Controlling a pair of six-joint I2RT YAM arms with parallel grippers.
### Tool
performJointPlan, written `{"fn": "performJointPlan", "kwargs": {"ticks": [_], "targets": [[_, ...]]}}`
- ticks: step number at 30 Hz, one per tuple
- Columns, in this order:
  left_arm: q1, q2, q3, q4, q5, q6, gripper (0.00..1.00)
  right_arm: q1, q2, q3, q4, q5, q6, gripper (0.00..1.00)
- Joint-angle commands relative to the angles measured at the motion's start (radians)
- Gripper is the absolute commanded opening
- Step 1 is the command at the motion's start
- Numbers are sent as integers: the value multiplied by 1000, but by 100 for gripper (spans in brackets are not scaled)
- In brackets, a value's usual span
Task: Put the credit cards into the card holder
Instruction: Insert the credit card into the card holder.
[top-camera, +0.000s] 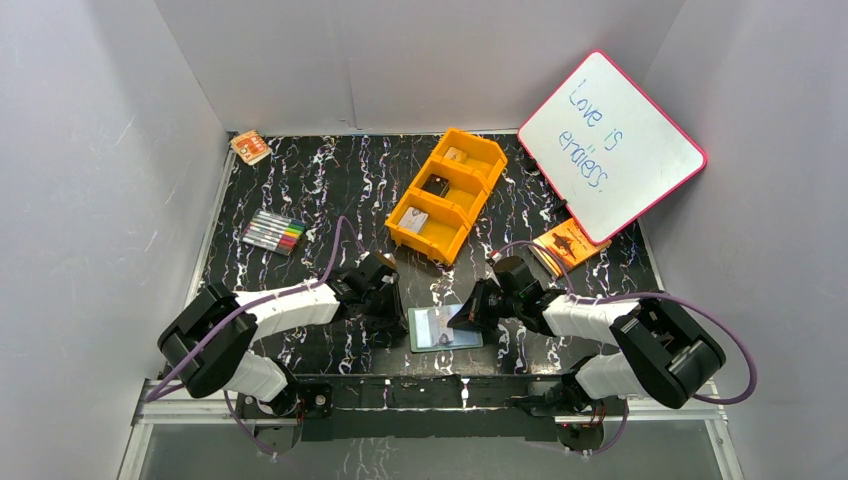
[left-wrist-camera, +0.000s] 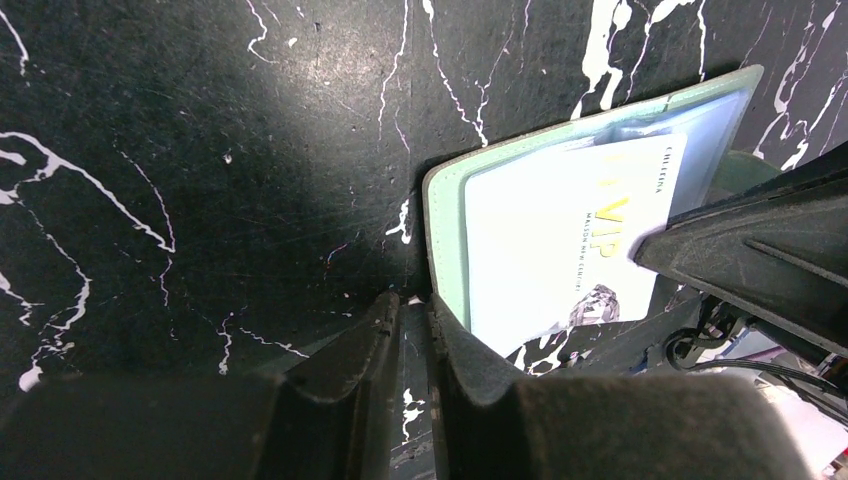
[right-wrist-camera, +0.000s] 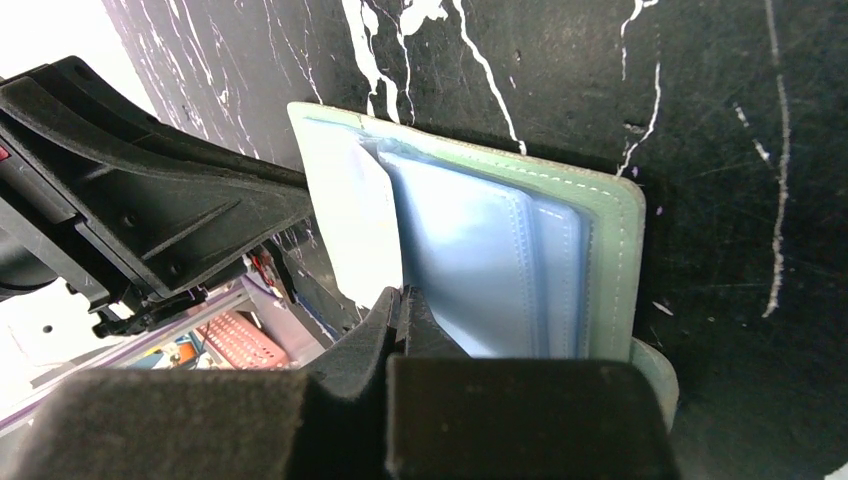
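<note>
Left wrist shows VIP card (left-wrist-camera: 560, 230) in card holder (left-wrist-camera: 445, 225); left gripper (left-wrist-camera: 412, 335) barely parted, right gripper (right-wrist-camera: 400, 318) closed.

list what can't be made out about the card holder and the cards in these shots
- Right wrist view: whether the right gripper pinches a pocket of the card holder; its shut fingertips cover the spot.
- Left wrist view: whether the left gripper nips the holder's edge; its fingers block it.
- Left wrist view: the white card at its far end, behind the right gripper.
- Top view: what lies in the orange tray, too small.
</note>
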Motion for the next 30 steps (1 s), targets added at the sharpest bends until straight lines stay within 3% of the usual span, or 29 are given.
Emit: {"fn": "performJointPlan", "kwargs": {"ticks": [1,30], "targets": [[-6,31,-37,-34,-9,8,15,6,18,-4,18,-1,12,0],[-5,38,-34,-26,2,20,13,72,123,63,56,16,27,0]]}}
